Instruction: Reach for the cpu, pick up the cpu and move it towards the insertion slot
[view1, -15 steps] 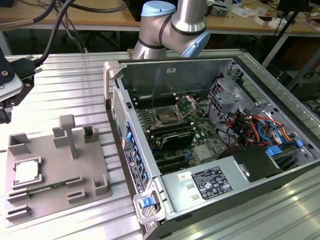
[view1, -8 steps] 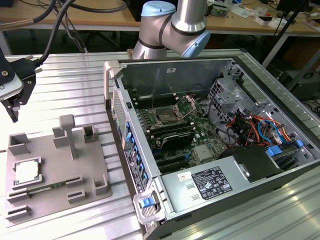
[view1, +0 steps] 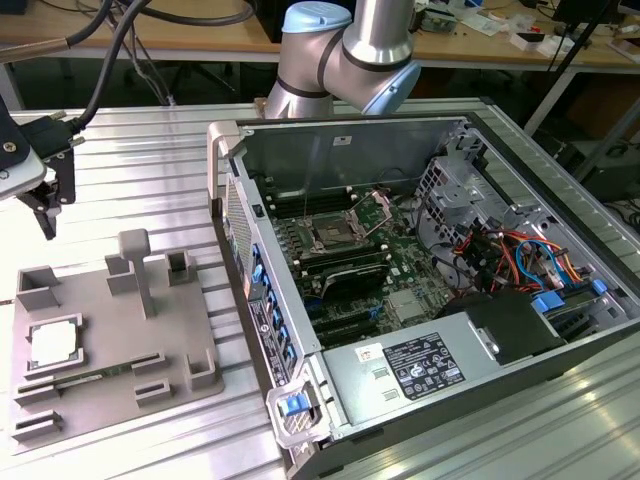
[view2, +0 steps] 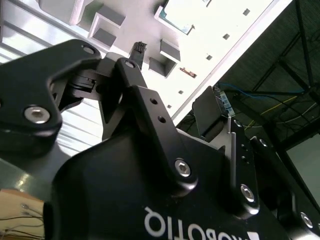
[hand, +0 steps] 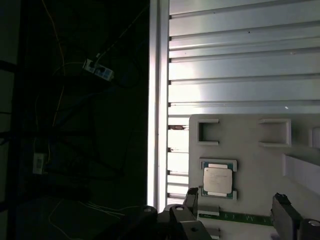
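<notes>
The cpu (view1: 55, 343), a pale silvery square chip, lies flat in a recess of the grey plastic tray (view1: 120, 310) at the exterior view's left. My gripper (view1: 57, 205) hangs open above the tray's far left corner, well above the cpu and touching nothing. In the first wrist view the cpu (hand: 217, 181) sits just beyond the gripper (hand: 236, 202), whose two dark fingertips (hand: 191, 196) stand wide apart with nothing between them. The insertion slot (view1: 330, 237) is a dark square socket on the green motherboard inside the open computer case, far from the gripper toward the exterior view's right.
The open computer case (view1: 440, 300) has tall metal walls around the motherboard. Upright posts (view1: 135, 260) rise from the tray, and a thin green memory stick (view1: 75, 378) lies near its front. The arm's base (view1: 340, 60) stands behind the case. The table edge (hand: 159, 100) runs beside the tray.
</notes>
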